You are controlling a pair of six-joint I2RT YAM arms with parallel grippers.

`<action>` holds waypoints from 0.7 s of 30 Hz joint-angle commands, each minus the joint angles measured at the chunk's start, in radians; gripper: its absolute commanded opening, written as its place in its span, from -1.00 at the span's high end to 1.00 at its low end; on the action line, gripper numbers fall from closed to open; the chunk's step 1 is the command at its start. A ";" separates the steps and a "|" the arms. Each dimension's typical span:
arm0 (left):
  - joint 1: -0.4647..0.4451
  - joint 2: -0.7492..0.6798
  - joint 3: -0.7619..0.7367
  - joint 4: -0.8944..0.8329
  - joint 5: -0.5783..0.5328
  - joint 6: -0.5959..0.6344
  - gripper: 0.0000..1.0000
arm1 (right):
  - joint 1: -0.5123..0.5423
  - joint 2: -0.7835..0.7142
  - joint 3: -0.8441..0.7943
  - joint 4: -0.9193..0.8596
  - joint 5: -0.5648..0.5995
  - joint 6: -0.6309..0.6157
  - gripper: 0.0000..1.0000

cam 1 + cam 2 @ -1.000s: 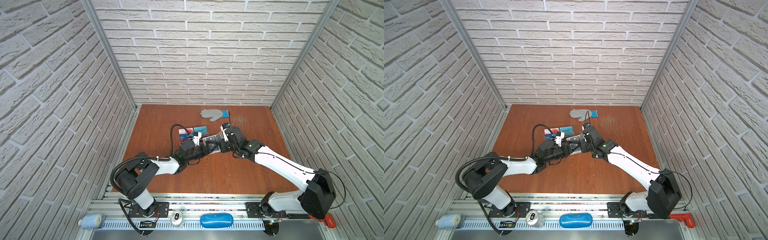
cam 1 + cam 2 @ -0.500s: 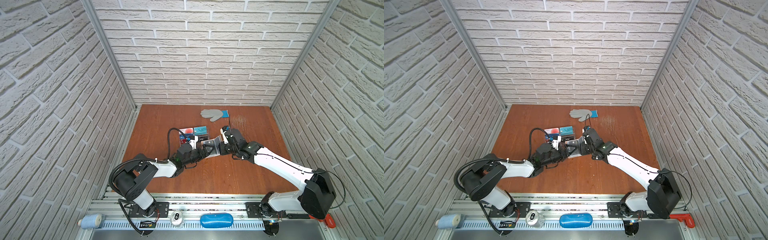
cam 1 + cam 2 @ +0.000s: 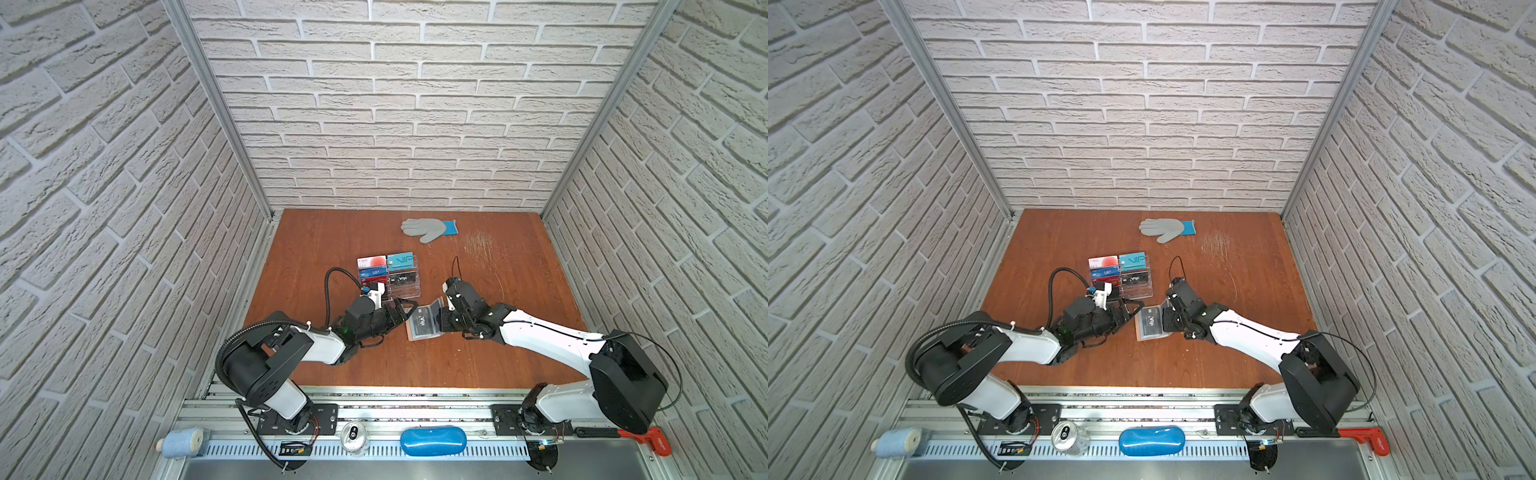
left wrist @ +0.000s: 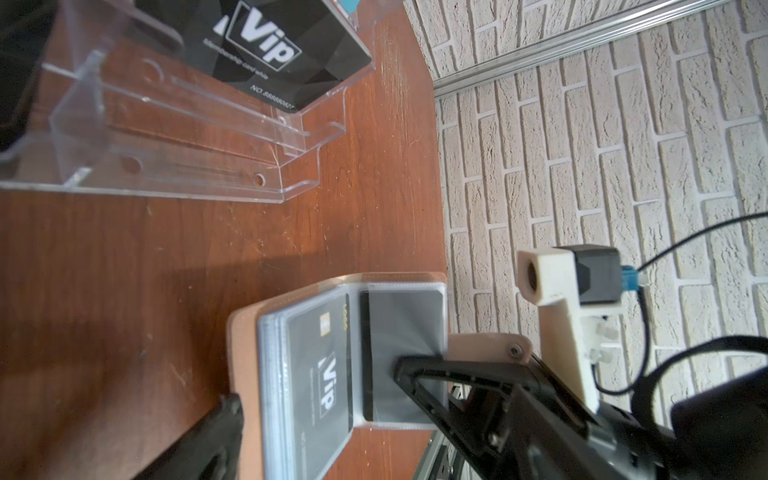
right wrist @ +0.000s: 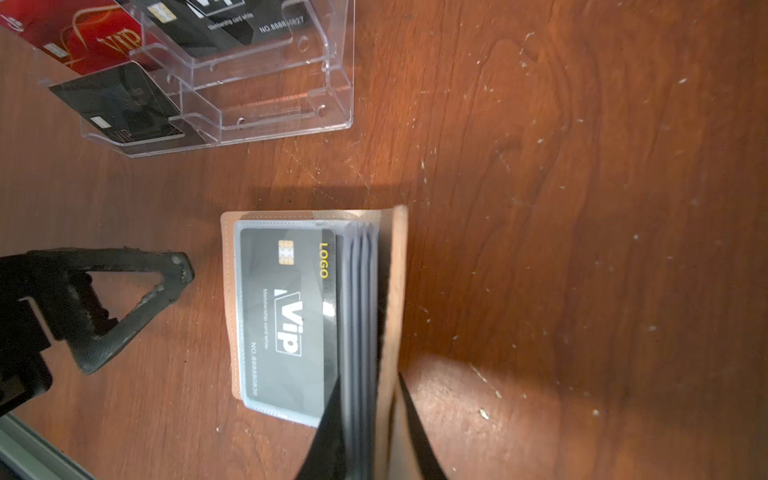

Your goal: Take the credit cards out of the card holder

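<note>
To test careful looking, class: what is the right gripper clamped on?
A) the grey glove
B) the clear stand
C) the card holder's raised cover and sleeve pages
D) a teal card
C: in the right wrist view the right gripper is shut on the upturned cover and pages of the card holder, whose open page shows a black VIP card.

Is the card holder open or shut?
Open. The card holder has one cover flat on the table, a black Vip card showing in its sleeve; the right pincer grips the raised cover and pages.
</note>
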 commanded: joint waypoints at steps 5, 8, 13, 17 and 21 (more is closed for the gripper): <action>0.028 -0.164 -0.055 -0.041 -0.047 0.025 -0.96 | 0.045 0.094 0.025 0.206 -0.029 0.104 0.89; 0.027 -0.227 -0.041 -0.133 -0.060 0.055 -0.96 | 0.055 0.138 0.043 0.236 -0.045 0.119 0.89; 0.037 -0.279 -0.033 -0.201 -0.087 0.063 -0.96 | 0.061 0.166 0.049 0.264 -0.054 0.129 0.80; 0.032 -0.246 -0.008 -0.204 -0.097 0.062 -0.96 | 0.061 0.166 0.054 0.258 -0.055 0.122 0.65; 0.030 -0.176 0.011 -0.158 -0.108 0.042 -0.96 | 0.060 0.165 0.056 0.244 -0.050 0.109 0.50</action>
